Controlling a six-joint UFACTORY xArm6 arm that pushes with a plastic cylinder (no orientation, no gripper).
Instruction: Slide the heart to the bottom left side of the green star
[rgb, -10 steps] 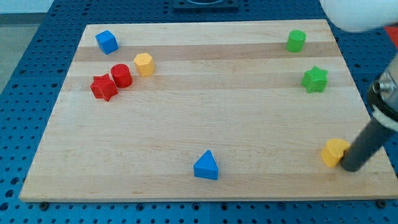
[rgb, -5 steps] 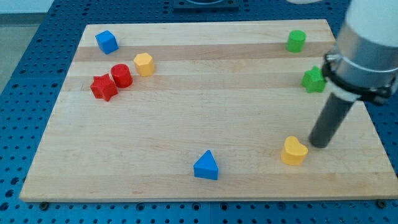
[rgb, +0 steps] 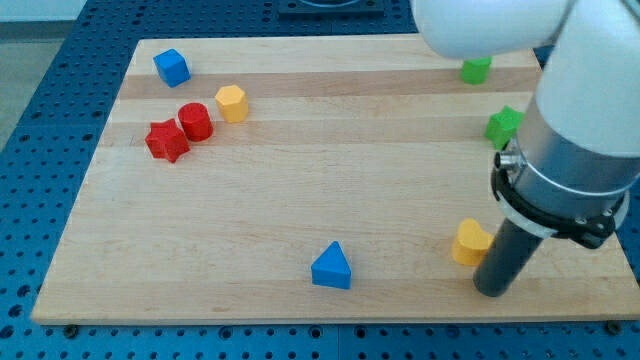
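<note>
Eight blocks sit on the wooden board (rgb: 300, 180). Nearest, at the view's bottom right, my tip (rgb: 492, 291) is down just right of and below the yellow heart (rgb: 468, 243), touching or nearly so; I carry no claw, only a rod. Left of it lies the blue triangle (rgb: 331, 267). Up the right edge, the green star (rgb: 503, 127) and green block (rgb: 476, 69) are partly hidden by my arm. Far left: red star (rgb: 166, 141), red cylinder (rgb: 194, 122), yellow hexagon (rgb: 231, 103), blue cube (rgb: 171, 67).
</note>
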